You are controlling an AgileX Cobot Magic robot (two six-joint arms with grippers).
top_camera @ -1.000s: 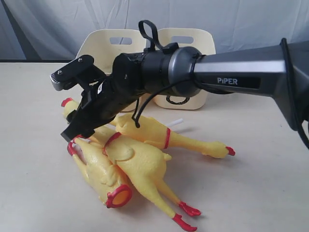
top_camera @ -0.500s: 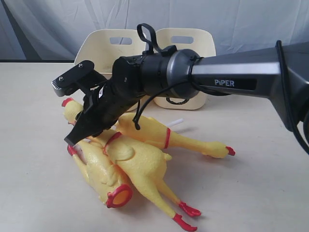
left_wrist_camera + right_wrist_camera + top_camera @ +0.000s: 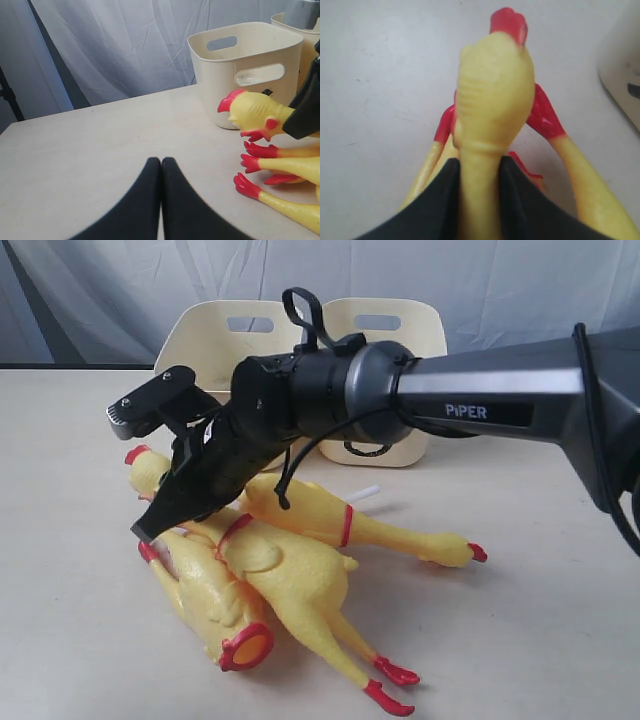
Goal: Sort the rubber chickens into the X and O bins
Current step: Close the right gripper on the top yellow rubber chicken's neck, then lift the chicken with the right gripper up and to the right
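Beige table (image 3: 80, 640) below; right hand (image 3: 479, 167) clamps chicken (image 3: 492, 85) neck, head poking just past it

Bins (image 3: 195, 345) largely behind the right arm (image 3: 480, 390)

The black right gripper (image 3: 152, 526) is hanging tilted over a pile of yellow rubber chickens (image 3: 285, 575) with red feet, touching the neck of the red-combed chicken (image 3: 143, 468). Two cream plastic tubs (image 3: 215, 338) are standing behind on the beige table (image 3: 530, 640).

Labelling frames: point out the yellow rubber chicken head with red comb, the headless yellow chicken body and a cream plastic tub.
Yellow rubber chicken head with red comb (image 3: 492, 85): right wrist view, middle.
Headless yellow chicken body (image 3: 205, 598): exterior view, mid-body.
Cream plastic tub (image 3: 220, 100): left wrist view, side wall.
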